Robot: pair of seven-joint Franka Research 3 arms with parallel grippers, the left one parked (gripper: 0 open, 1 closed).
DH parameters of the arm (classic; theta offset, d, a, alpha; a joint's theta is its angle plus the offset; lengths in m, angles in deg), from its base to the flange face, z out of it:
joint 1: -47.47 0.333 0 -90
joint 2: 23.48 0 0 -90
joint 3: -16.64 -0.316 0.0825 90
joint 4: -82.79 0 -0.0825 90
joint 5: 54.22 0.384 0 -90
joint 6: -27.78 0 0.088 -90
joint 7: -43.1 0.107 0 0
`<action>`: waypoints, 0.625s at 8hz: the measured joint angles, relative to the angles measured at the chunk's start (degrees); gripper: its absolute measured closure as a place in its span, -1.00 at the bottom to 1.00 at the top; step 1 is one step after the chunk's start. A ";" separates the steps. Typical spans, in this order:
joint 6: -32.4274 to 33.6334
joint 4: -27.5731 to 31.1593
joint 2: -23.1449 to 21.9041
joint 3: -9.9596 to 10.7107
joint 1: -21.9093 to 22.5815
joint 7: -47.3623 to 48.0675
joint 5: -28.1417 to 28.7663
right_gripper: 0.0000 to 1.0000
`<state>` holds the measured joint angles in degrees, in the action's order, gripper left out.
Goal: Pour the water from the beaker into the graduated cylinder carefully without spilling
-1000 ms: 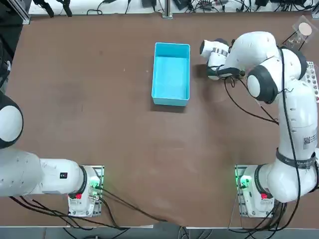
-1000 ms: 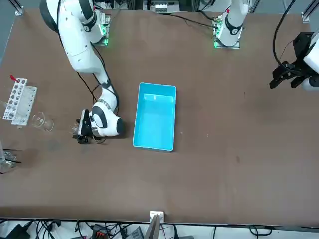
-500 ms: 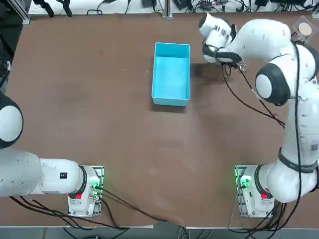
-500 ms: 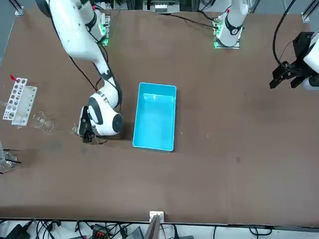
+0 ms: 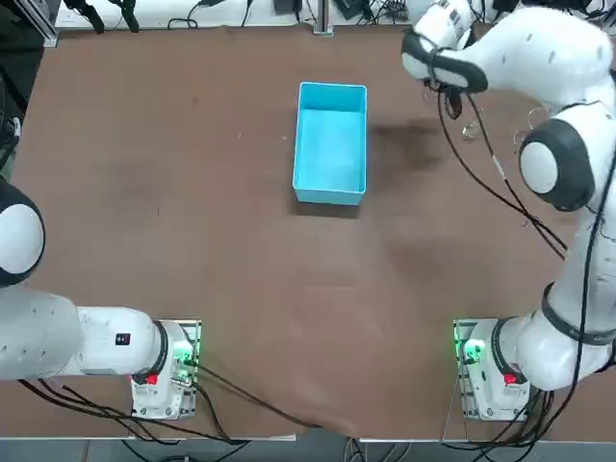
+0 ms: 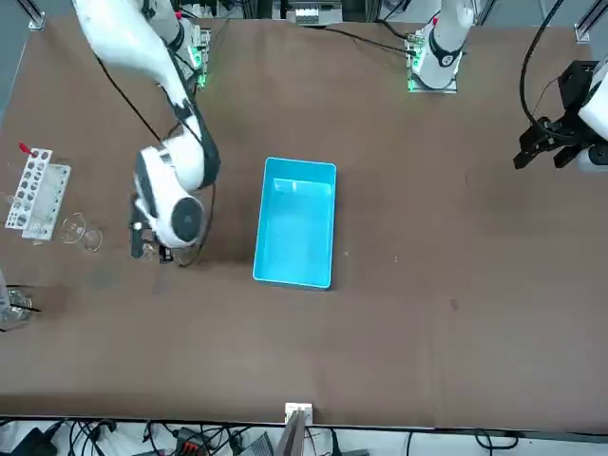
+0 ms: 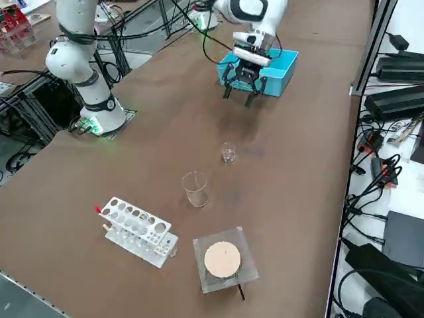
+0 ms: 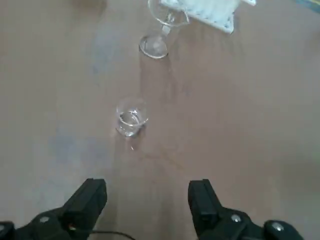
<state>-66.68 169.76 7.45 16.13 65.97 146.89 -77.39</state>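
Note:
The beaker point(image 7: 195, 188), a wide-rimmed clear glass cup, stands upright on the brown table beside the white rack; it also shows as the beaker point(image 8: 159, 31) and the beaker point(image 6: 82, 234). The graduated cylinder point(image 7: 228, 152), narrower and clear, stands a short way from it toward the blue bin, seen from above as the graduated cylinder point(image 8: 131, 118). My right gripper point(image 7: 242, 95) hangs raised over the table between the bin and the cylinder, clear of both vessels. In the wrist view the right gripper point(image 8: 146, 200) is open with nothing between its fingers point(image 8: 91, 199).
A blue bin point(image 5: 332, 89) sits mid-table next to my right arm. A white test-tube rack point(image 7: 136, 232) and a clear square plate with a round cork disc point(image 7: 222, 260) lie beyond the beaker, near the table's right edge.
My right arm has lifted the open gripper up and away from the table surface near the cylinder. Both vessels stay where they were.

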 joint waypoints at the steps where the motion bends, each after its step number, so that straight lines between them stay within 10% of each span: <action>1: 0.06 -0.02 -2.37 0.04 -1.90 -7.95 3.49 -1.00; 5: 4.63 -0.09 -10.61 0.21 -6.09 -40.96 11.87 -1.00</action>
<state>-62.05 169.67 -3.16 16.34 59.88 105.93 -65.52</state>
